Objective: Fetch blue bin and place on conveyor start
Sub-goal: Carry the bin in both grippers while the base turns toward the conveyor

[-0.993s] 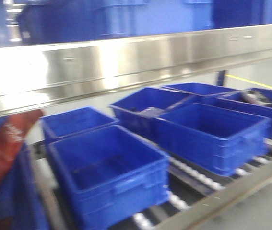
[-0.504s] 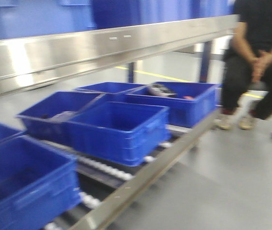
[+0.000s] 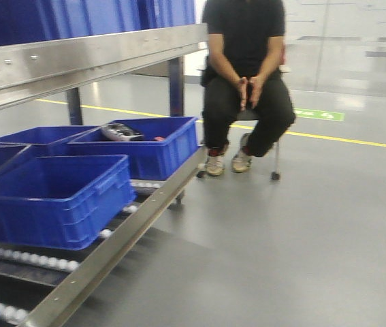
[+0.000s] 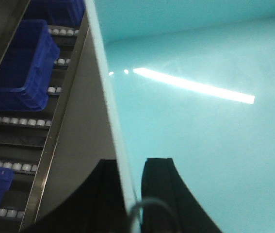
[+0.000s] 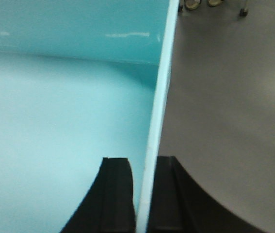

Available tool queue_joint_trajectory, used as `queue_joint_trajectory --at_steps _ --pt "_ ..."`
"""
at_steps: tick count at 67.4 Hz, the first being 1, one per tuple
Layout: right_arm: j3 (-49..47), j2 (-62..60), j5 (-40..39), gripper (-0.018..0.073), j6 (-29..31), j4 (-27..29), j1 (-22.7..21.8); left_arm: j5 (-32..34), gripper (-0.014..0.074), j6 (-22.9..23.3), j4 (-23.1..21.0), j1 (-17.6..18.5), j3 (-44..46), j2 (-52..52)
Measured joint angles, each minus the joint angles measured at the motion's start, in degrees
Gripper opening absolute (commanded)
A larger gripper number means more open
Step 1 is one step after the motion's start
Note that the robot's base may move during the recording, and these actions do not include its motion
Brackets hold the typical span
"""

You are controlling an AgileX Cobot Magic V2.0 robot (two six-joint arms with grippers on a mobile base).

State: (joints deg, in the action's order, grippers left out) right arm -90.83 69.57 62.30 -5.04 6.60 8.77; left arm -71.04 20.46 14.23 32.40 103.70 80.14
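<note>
The left tool [image 4: 127,167] sits narrow on the blue bin [image 4: 200,121], its black fingers [image 4: 159,194] pressed close on either side of the thin pale rim, one inside the tub and one outside on the side toward the steel rack [image 3: 77,58]. The right tool [image 5: 144,165] grips the opposite rim the same way, with one finger over the smooth aqua interior and the other over bare floor [image 3: 301,225]. Held between the two tools, the bin hangs just beside the rack's front rail, clear of its shelves, and its glossy bottom reflects a long strip of light.

On the rack's lower level, dark blue bins [image 3: 50,197] stand on white roller tracks [image 3: 36,259]. The one nearest the rack's far end carries a dark grey object [image 3: 121,131] at its edge. More dark blue bins line the rack's upper shelf.

Just past the rack's far end a person [image 3: 247,68] in black sits on a wheeled seat [image 3: 274,163], hands clasped. The floor is smooth glossy grey. A yellow line [image 3: 356,139] crosses it behind the rack, with a green marking [image 3: 318,114] beyond, and pale wall panels stand farther back
</note>
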Motion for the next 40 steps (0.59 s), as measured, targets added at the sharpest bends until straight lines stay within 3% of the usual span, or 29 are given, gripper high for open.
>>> queue_joint_trajectory --at_steps 40 --pt "0.0 0.0 0.0 -0.0152 0.0 0.0 0.0 0.0 -0.0111 0.0 0.1 0.0 0.0 0.0"
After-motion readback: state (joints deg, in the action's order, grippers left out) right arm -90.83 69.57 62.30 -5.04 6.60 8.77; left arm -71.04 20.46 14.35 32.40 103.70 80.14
